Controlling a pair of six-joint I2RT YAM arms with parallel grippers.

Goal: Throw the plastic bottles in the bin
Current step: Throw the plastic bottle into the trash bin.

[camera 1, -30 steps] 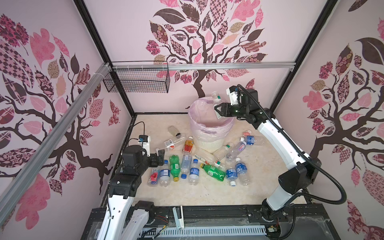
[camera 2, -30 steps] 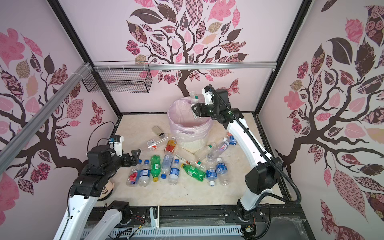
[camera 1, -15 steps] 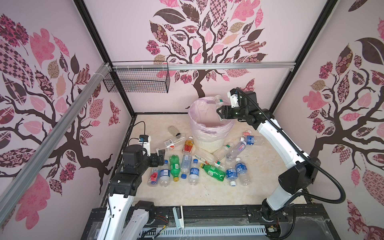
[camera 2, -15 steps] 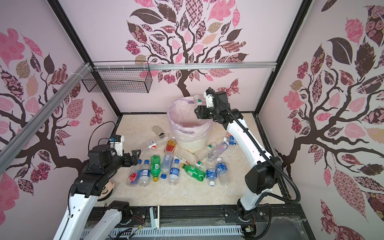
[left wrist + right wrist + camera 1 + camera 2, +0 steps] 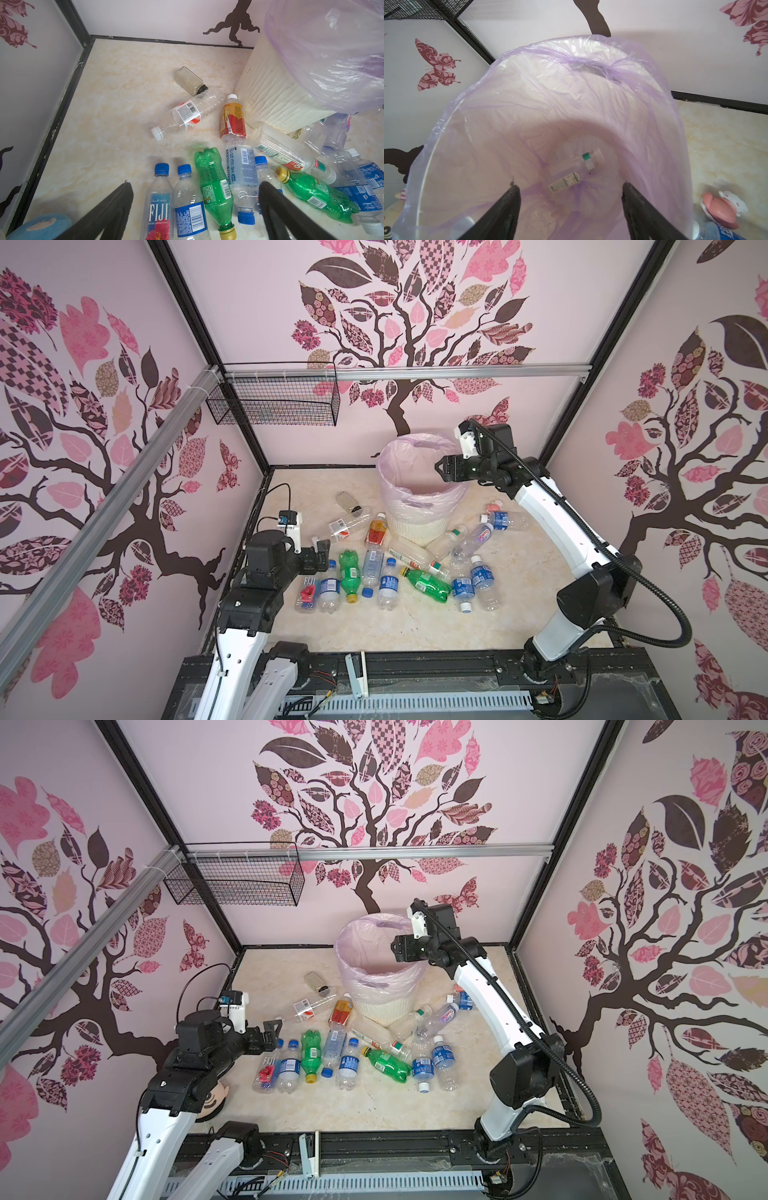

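The right tool point(image 5: 440, 467) hung open and empty over the bin's point(image 5: 417, 529) wide mouth, one bottle point(image 5: 579, 168) lay flat inside, and the left tool point(image 5: 195, 185) gaped wide above bottles point(image 5: 372, 568) on the table point(image 5: 415, 626).

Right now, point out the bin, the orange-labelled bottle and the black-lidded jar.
bin point(image 5: 417, 529), in a top view, white ribbed wall.
orange-labelled bottle point(image 5: 233, 121), left wrist view, its label.
black-lidded jar point(image 5: 188, 80), left wrist view, its body.

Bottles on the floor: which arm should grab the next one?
Probably the left. The left tool is open and hangs right above the row of bottles. The right tool is open too, but it is up over the bin, away from them.
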